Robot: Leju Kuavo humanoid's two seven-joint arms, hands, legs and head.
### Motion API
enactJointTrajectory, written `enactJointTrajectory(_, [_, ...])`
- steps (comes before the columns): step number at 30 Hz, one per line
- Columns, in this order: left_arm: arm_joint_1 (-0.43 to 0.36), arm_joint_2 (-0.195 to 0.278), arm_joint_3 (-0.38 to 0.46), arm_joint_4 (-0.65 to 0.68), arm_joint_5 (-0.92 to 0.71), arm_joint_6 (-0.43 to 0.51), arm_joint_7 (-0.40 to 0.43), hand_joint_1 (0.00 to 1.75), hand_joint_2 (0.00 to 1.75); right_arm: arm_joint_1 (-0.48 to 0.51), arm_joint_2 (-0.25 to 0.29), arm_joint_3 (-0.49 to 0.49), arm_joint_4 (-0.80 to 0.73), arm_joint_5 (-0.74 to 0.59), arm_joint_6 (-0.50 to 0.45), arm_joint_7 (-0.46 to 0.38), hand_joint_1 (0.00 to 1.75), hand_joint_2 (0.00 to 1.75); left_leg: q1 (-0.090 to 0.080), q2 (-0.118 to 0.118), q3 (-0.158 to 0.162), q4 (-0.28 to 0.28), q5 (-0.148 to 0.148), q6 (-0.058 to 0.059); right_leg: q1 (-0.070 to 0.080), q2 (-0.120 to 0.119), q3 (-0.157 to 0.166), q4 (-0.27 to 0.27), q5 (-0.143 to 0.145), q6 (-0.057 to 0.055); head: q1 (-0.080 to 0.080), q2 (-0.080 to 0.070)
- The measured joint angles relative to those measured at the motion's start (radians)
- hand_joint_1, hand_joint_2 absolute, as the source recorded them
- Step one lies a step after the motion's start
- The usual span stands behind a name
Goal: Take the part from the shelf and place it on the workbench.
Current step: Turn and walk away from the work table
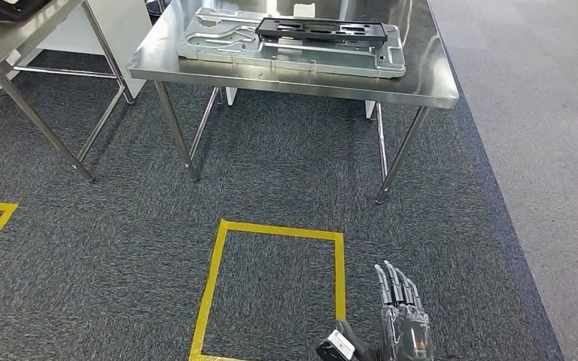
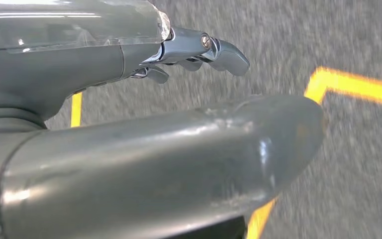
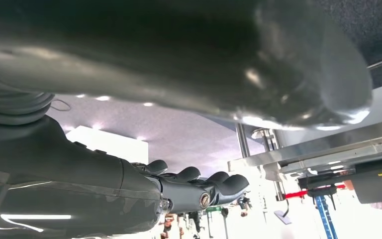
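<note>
Two tables ahead. Side table (image 1: 0,60) at left edge of head view, dark object on it, unclear. Workbench (image 1: 421,83) centre: silver plate (image 1: 218,41) along near edge, black part (image 1: 320,30) lying on plate toward far edge. Left hand (image 2: 189,50) empty, fingers loosely spread over carpet. Right hand (image 1: 399,316) low, fingers straight, holding nothing. Judgement: placing looks finished. Next: confirm part sits flat, stand clear.

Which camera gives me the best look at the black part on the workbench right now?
The head view: the black part lies whole on the grey tray on the workbench. The left wrist view faces carpet; the right wrist view looks up from below.
</note>
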Motion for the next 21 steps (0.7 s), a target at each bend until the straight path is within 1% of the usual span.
enactJointTrajectory(1, [0.000, 0.000, 0.000, 0.000, 0.000, 0.000, 0.000, 0.00, 0.00, 0.000, 0.000, -0.001, 0.000, 0.000, 0.000, 0.000, 0.00, 0.00, -0.001, 0.000, -0.003, 0.001, 0.002, 0.000, -0.001, 0.000, -0.009, 0.026, 0.000, 0.001, 0.000, 0.000])
enactJointTrajectory(2, [0.001, 0.000, 0.000, 0.000, 0.000, 0.000, 0.000, 0.00, 0.00, 0.000, 0.000, -0.001, 0.000, 0.000, 0.000, 0.000, 0.00, 0.00, -0.002, 0.000, -0.004, 0.001, 0.003, 0.000, -0.002, 0.000, 0.001, 0.013, 0.020, 0.000, 0.000, 0.000])
enactJointTrajectory(3, [0.001, 0.000, 0.000, 0.000, 0.000, 0.000, 0.000, 0.00, 0.00, 0.000, 0.000, -0.001, 0.000, 0.000, 0.000, 0.000, 0.00, 0.00, -0.003, -0.001, -0.004, 0.001, 0.004, -0.001, -0.003, 0.000, 0.029, -0.037, 0.054, -0.002, 0.000, 0.000])
enactJointTrajectory(4, [0.001, 0.000, 0.000, 0.000, 0.000, 0.000, 0.000, 0.00, 0.00, 0.000, 0.000, -0.002, 0.000, 0.000, 0.000, 0.000, 0.00, 0.00, -0.003, -0.001, -0.002, 0.002, 0.004, -0.002, -0.002, 0.000, 0.069, -0.109, 0.089, -0.008, 0.000, 0.000])
enactJointTrajectory(5, [0.000, 0.000, 0.000, 0.000, 0.000, 0.000, 0.000, 0.00, 0.00, 0.000, 0.000, -0.002, 0.000, 0.000, 0.000, 0.000, 0.00, 0.00, -0.005, -0.002, -0.001, 0.003, 0.005, -0.005, 0.000, 0.000, 0.106, -0.178, 0.114, -0.014, 0.000, 0.000])
enactJointTrajectory(6, [0.000, -0.001, 0.000, 0.000, 0.000, 0.000, 0.000, 0.00, 0.00, 0.000, 0.000, -0.002, 0.000, 0.000, 0.000, 0.000, 0.00, 0.00, -0.006, -0.002, -0.001, 0.003, 0.006, -0.009, 0.002, 0.000, 0.132, -0.228, 0.129, -0.018, 0.000, 0.000])
enactJointTrajectory(7, [0.000, -0.002, 0.000, 0.000, 0.000, 0.000, 0.000, 0.00, 0.00, 0.000, 0.000, -0.002, 0.000, 0.000, 0.000, 0.000, 0.00, 0.00, -0.007, -0.002, -0.001, 0.003, 0.007, -0.015, 0.005, 0.000, 0.143, -0.255, 0.131, -0.022, 0.000, 0.000])
enactJointTrajectory(8, [0.000, -0.002, 0.000, 0.000, 0.000, 0.000, 0.000, 0.00, 0.00, 0.000, 0.000, -0.002, 0.000, 0.000, 0.000, 0.000, 0.00, 0.00, -0.008, -0.002, -0.001, 0.003, 0.009, -0.021, 0.007, 0.000, 0.144, -0.262, 0.129, -0.025, 0.000, 0.000])
enactJointTrajectory(9, [0.000, -0.002, 0.000, 0.000, 0.000, 0.000, 0.000, 0.00, 0.00, 0.001, 0.000, -0.002, 0.000, 0.000, 0.000, 0.000, 0.00, 0.00, -0.009, -0.002, -0.001, 0.001, 0.010, -0.028, 0.006, 0.001, 0.142, -0.267, 0.132, -0.029, 0.001, 0.000])
enactJointTrajectory(10, [-0.001, -0.002, 0.000, 0.000, 0.000, 0.000, 0.000, 0.00, 0.00, 0.001, 0.000, -0.002, 0.000, 0.000, 0.000, 0.000, 0.00, 0.00, -0.008, -0.002, -0.002, 0.005, 0.006, -0.034, 0.004, 0.000, 0.142, -0.274, 0.135, -0.034, 0.002, 0.000])
enactJointTrajectory(11, [-0.001, -0.001, 0.000, 0.000, 0.000, 0.000, 0.000, 0.00, 0.00, 0.001, 0.000, -0.002, 0.000, 0.000, 0.000, 0.000, 0.00, 0.00, -0.008, -0.003, -0.009, 0.021, -0.007, -0.039, 0.001, 0.000, 0.142, -0.279, 0.140, -0.040, 0.000, 0.000])
enactJointTrajectory(12, [-0.001, -0.001, 0.000, -0.001, 0.000, 0.000, 0.000, 0.00, 0.00, 0.000, 0.000, -0.001, 0.000, 0.000, 0.000, 0.000, 0.00, 0.00, -0.007, -0.004, -0.024, 0.055, -0.032, -0.044, -0.002, -0.001, 0.142, -0.284, 0.144, -0.045, -0.001, 0.000])
enactJointTrajectory(13, [-0.001, 0.000, 0.000, -0.001, 0.000, 0.000, 0.000, 0.00, 0.00, 0.001, 0.000, 0.000, 0.000, 0.000, 0.000, 0.000, 0.00, 0.00, -0.004, -0.005, -0.050, 0.112, -0.067, -0.046, -0.003, -0.003, 0.141, -0.286, 0.147, -0.049, -0.002, 0.000])
enactJointTrajectory(14, [0.000, 0.000, 0.000, -0.001, 0.000, 0.000, 0.000, 0.00, 0.00, 0.001, 0.000, 0.000, 0.000, 0.000, 0.000, 0.000, 0.00, 0.00, -0.003, -0.005, -0.080, 0.179, -0.102, -0.050, -0.002, -0.004, 0.137, -0.284, 0.148, -0.052, -0.005, 0.000])
enactJointTrajectory(15, [0.001, -0.001, 0.000, -0.001, 0.000, 0.000, 0.000, 0.00, 0.00, 0.001, 0.000, 0.000, 0.000, 0.000, 0.000, 0.000, 0.00, 0.00, -0.001, -0.005, -0.106, 0.240, -0.126, -0.054, -0.002, -0.005, 0.134, -0.282, 0.148, -0.053, -0.005, 0.000])
enactJointTrajectory(16, [0.002, -0.001, 0.000, -0.001, 0.000, 0.000, 0.000, 0.00, 0.00, 0.001, 0.000, 0.000, 0.000, 0.000, 0.000, 0.000, 0.00, 0.00, 0.000, -0.005, -0.121, 0.277, -0.132, -0.057, -0.001, -0.005, 0.132, -0.279, 0.148, -0.053, -0.005, 0.000])
enactJointTrajectory(17, [0.002, 0.000, 0.000, -0.001, 0.000, 0.000, 0.000, 0.00, 0.00, 0.001, 0.000, 0.000, 0.000, 0.000, 0.000, 0.000, 0.00, 0.00, 0.002, -0.004, -0.117, 0.275, -0.117, -0.060, -0.001, -0.005, 0.130, -0.276, 0.148, -0.052, -0.005, 0.000])
enactJointTrajectory(18, [0.003, 0.000, 0.000, -0.001, 0.000, 0.000, 0.000, 0.00, 0.00, 0.001, 0.000, 0.000, 0.000, 0.000, 0.000, 0.000, 0.00, 0.00, 0.004, -0.004, -0.096, 0.236, -0.086, -0.062, -0.001, -0.005, 0.130, -0.273, 0.146, -0.050, -0.005, 0.000])
enactJointTrajectory(19, [0.003, 0.001, 0.000, -0.001, 0.000, 0.000, 0.000, 0.00, 0.00, 0.001, 0.000, 0.001, 0.000, 0.000, 0.000, 0.000, 0.00, 0.00, 0.007, -0.004, -0.061, 0.170, -0.051, -0.062, -0.002, -0.004, 0.129, -0.268, 0.144, -0.047, -0.005, 0.000])
enactJointTrajectory(20, [0.002, 0.001, 0.000, -0.001, 0.000, 0.000, 0.000, 0.00, 0.00, 0.001, 0.000, 0.001, 0.000, 0.000, 0.000, 0.000, 0.00, 0.00, 0.007, -0.004, -0.026, 0.105, -0.028, -0.061, -0.002, -0.004, 0.126, -0.262, 0.141, -0.043, -0.005, 0.000])
enactJointTrajectory(21, [0.002, 0.001, 0.000, -0.001, 0.000, 0.000, 0.000, 0.00, 0.00, 0.001, 0.000, 0.001, 0.000, 0.000, 0.000, 0.000, 0.00, 0.00, 0.006, -0.005, -0.002, 0.058, -0.013, -0.058, -0.001, -0.003, 0.124, -0.256, 0.138, -0.037, -0.005, 0.000])
